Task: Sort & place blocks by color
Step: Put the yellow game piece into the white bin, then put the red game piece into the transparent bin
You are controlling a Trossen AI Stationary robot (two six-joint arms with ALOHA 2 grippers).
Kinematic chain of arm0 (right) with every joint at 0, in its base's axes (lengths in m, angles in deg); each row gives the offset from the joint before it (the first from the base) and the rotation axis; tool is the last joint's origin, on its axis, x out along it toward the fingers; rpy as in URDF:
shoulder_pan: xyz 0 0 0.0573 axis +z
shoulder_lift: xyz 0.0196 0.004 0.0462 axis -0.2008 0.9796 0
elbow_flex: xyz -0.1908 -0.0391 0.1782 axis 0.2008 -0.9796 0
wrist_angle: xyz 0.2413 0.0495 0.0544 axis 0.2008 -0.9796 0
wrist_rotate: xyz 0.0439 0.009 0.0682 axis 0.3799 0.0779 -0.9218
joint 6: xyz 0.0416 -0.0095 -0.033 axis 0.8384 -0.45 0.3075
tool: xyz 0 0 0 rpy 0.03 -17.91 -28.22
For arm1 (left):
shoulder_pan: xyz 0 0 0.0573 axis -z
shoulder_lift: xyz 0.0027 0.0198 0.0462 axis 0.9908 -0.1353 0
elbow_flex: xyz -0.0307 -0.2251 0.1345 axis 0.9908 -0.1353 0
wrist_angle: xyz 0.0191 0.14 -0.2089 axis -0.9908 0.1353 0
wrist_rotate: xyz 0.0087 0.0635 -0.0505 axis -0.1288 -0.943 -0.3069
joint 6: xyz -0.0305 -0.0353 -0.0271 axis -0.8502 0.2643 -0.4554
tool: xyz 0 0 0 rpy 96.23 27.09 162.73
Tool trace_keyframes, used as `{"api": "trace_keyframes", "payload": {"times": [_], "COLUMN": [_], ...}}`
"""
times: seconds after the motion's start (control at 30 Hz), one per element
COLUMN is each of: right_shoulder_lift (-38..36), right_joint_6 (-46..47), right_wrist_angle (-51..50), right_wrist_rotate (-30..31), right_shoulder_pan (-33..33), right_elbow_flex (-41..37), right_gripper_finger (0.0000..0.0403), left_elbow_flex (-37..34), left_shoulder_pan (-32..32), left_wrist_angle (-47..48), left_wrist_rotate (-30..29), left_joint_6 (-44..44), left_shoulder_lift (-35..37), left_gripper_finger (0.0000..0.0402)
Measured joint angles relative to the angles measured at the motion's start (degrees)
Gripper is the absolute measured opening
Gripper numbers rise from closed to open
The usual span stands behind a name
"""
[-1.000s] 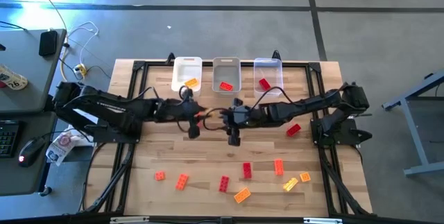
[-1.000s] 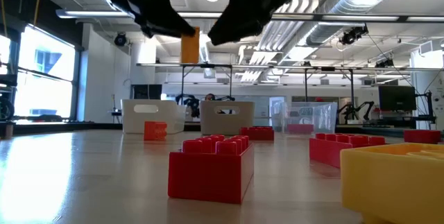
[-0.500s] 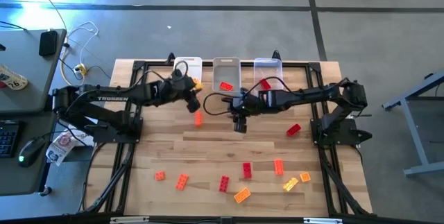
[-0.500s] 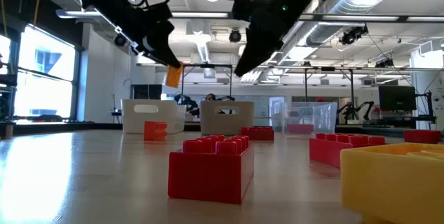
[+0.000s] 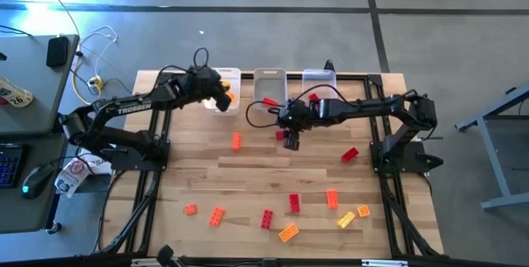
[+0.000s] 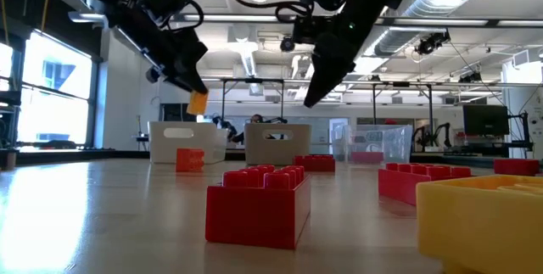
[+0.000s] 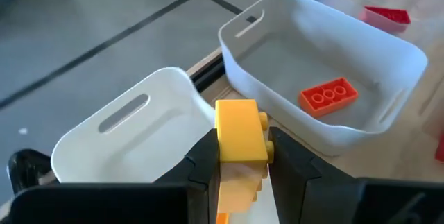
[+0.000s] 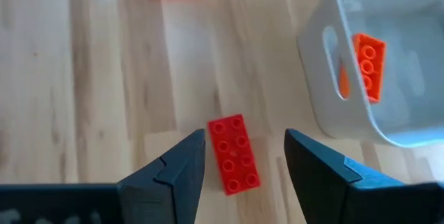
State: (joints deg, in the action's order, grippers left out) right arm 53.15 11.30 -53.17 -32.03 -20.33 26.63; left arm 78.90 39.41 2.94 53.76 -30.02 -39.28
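We saw the left claw (image 7: 241, 156) clamped on a small yellow-orange studded plastic brick (image 7: 241, 131), held above the white plastic bin (image 7: 132, 135). Beside it, the grey plastic bin (image 7: 374, 44) held one orange-red studded brick (image 7: 329, 96), and the clear plastic bin (image 5: 319, 87) held a red one (image 5: 315, 99). The right claw (image 8: 243, 156) hung with its fingers spread and empty over a red studded brick (image 8: 234, 153) lying on the wooden surface (image 8: 104, 78) just beside the grey bin, while other loose bricks (image 5: 289, 203) lay scattered along the near side.
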Motion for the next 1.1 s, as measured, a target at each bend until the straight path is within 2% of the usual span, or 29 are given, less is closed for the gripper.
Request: {"api": "trace_keyframes", "payload": {"times": [0.2, 0.5, 0.67, 1.1], "right_shoulder_lift": [0.5, 5.2, 6.8, 7.0], "right_joint_6": [0.0, -1.9, -3.5, -4.9], "right_wrist_angle": [-0.7, -1.6, -1.6, -1.5], "right_wrist_rotate": [0.0, -0.1, -1.7, -4.4], "right_shoulder_pan": [-1.5, -1.8, -1.9, -2.8], "right_elbow_flex": [0.0, 0.0, 0.0, 0.0], "right_gripper_finger": [0.0184, 0.0183, 0.0183, 0.0183], "left_elbow_flex": [0.0, 0.0, 0.0, 0.0], "left_shoulder_pan": [-3.9, -4.5, -4.5, -4.5], "left_wrist_angle": [0.4, 0.6, 0.4, -1.2], "left_wrist_rotate": [4.2, 4.0, 2.2, 2.1], "left_joint_6": [-1.3, -1.6, -2.2, -0.2], "left_shoulder_lift": [-3.3, -9.7, -10.9, -9.9], "left_gripper_finger": [0.0069, 0.0083, 0.0111, 0.0190]}}
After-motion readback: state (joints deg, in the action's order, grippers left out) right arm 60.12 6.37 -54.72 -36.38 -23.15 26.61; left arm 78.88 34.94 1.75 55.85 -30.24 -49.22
